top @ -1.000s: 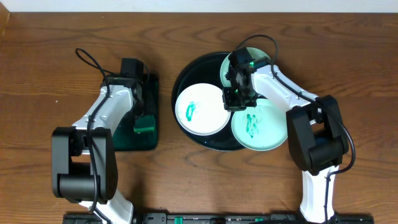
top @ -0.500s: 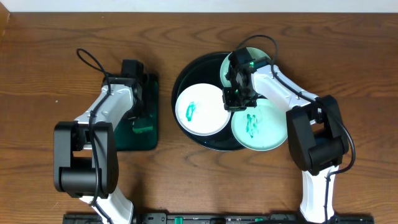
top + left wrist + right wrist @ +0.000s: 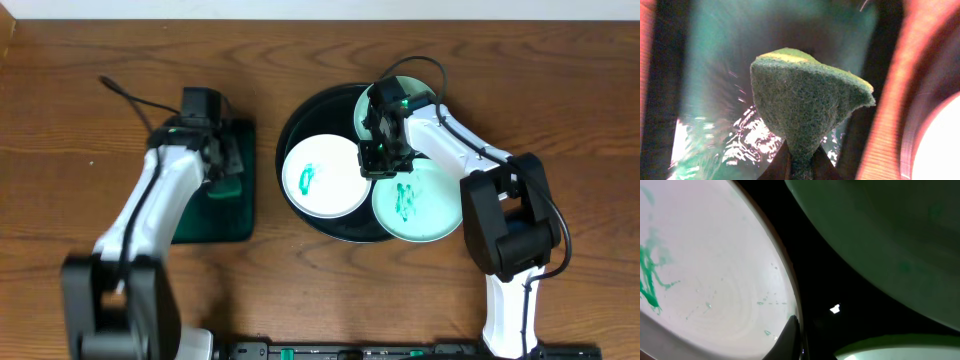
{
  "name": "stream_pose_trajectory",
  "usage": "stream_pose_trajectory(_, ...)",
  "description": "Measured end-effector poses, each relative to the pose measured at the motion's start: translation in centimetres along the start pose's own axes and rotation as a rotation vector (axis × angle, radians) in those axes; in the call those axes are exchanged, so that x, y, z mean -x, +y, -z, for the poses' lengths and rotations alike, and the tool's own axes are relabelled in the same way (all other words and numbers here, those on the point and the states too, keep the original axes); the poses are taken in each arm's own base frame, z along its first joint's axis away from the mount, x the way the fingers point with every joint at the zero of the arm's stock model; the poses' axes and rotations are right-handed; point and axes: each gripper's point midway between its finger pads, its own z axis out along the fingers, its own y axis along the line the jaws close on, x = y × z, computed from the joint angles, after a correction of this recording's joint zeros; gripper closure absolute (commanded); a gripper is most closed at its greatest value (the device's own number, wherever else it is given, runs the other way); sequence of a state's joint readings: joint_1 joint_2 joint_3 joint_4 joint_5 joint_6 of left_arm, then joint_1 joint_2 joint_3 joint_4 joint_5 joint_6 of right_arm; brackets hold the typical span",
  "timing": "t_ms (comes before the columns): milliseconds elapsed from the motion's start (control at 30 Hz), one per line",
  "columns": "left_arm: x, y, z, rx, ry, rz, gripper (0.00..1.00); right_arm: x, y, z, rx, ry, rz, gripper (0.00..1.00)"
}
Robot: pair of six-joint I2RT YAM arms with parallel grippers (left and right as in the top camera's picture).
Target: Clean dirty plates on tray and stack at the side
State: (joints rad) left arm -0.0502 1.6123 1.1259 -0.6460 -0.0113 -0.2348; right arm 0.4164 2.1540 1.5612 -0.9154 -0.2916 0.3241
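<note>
Three dirty plates point(image 3: 325, 178) lie in the tray point(image 3: 291, 128) right of the left tool point(image 3: 801, 166), which pinches the sponge point(image 3: 805, 112); wipe flat while the right tool point(image 3: 378, 166), pressed together, steadies the rim.

**Three plates on the tray, two showing green smears**

Here's the large round black tray with a raised rim point(image 3: 300, 120), sitting flat on the wood. On its left side lies a small round white plate point(image 3: 335, 190), flat, a green scribble in its centre. At front right is a pale mint round plate point(image 3: 430, 215), scribbled green too, and it juts out past the tray's rim. Up close, a dark strip of tray point(image 3: 815, 280) separates the white plate point(image 3: 715, 265) from its neighbours. At the back, a third pale mint plate point(image 3: 412, 88) is largely hidden, so its centre can't be judged.
</note>
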Motion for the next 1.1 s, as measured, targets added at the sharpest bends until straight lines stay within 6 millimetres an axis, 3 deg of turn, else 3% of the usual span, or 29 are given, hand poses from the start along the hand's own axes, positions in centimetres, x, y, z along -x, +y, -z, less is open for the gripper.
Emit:
stream_pose_trajectory(167, 2.6, 1.4, 6.0, 0.044, -0.206, 0.018, 0.93, 0.1, 0.0, 0.0, 0.001, -0.004, 0.011, 0.99)
stream_pose_trajectory(333, 4.6, 2.8, 9.1, 0.109, -0.348, 0.029, 0.93, 0.2, 0.1, 0.0, 0.002, -0.009, 0.021, 0.99)
stream_pose_trajectory(667, 8.2, 2.9, 11.0, 0.133, -0.513, 0.003, 0.93, 0.2, 0.1, 0.0, 0.002, -0.010, 0.024, 0.99)
stream_pose_trajectory(1100, 8.7, 2.8, 11.3, 0.143, -0.534, -0.036, 0.93, 0.2, 0.1, 0.0, 0.002, -0.009, 0.025, 0.99)
